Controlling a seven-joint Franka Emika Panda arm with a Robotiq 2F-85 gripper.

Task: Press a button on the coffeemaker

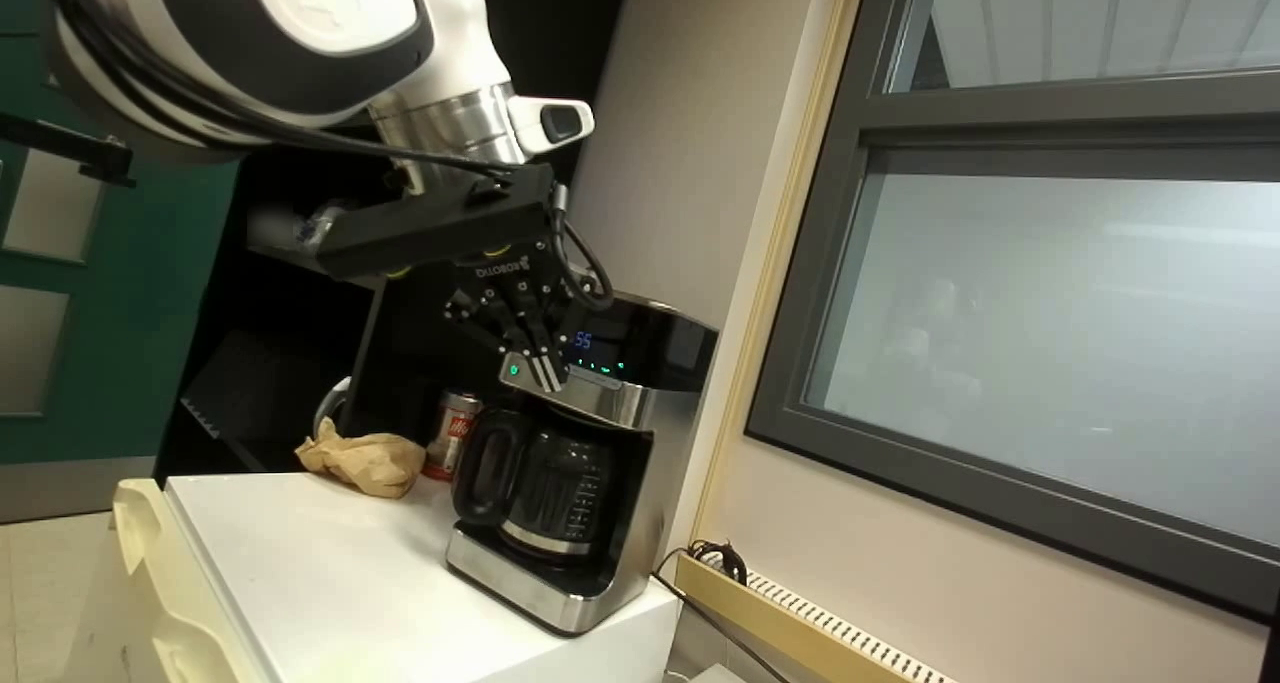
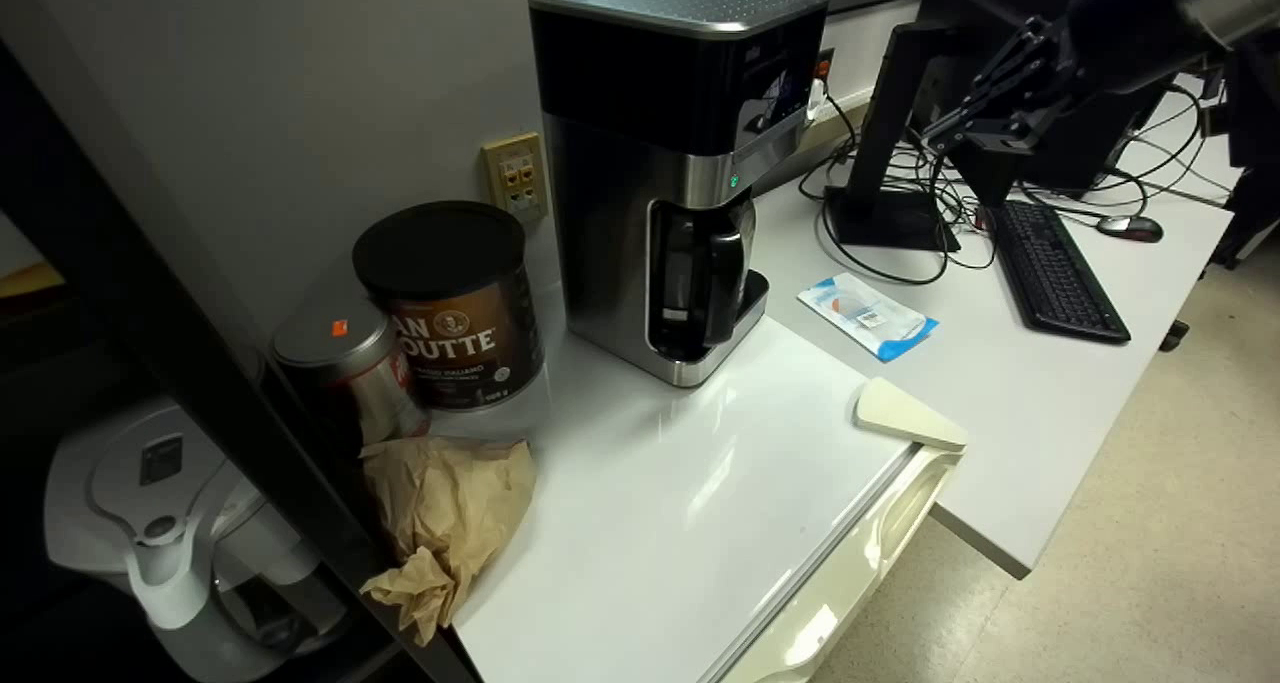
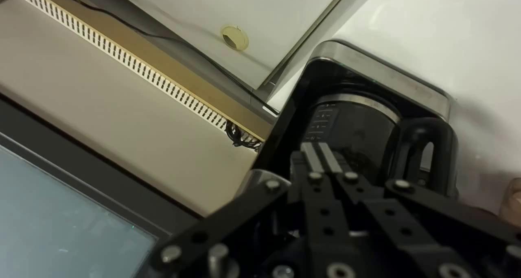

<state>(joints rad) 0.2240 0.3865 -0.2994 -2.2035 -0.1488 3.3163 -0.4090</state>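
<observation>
I have the gripper (image 1: 547, 373) positioned before the upper front of the coffeemaker (image 2: 640, 163), angled downward from the robot arm (image 1: 290, 73). Finger position: together. In the wrist view, only a narrow dark seam separates the pads (image 3: 312, 158). In an exterior view, my fingertips (image 2: 942, 131) and the machine are seen with a gap between them; in an exterior view, the same tips overlap the steel band (image 1: 628, 403).

Control panel (image 1: 600, 353) status: lit. I read blue digits just beside the gripper, with small green marks below them. A green indicator (image 1: 514, 370) glows at one end of the band. The glass carafe (image 1: 565, 483) sits upright in the bay below, its dark handle (image 1: 490, 468) facing outward; I cannot tell the fill level.

The coffeemaker stands upright on the white tabletop (image 2: 640, 543). On the same surface I note a black-lidded canister (image 2: 465, 313), an illy can (image 1: 458, 418) beside it and a crumpled brown paper bag (image 2: 450, 513) near the can.

Farther out, a second tabletop (image 2: 1030, 413) carries a white-and-blue packet (image 2: 868, 315), a monitor stand (image 2: 890, 218), a black keyboard (image 2: 1060, 268) and a computer mouse (image 2: 1130, 228). Background: a wall plate (image 2: 515, 175) and a grey-framed window (image 1: 1040, 363).
</observation>
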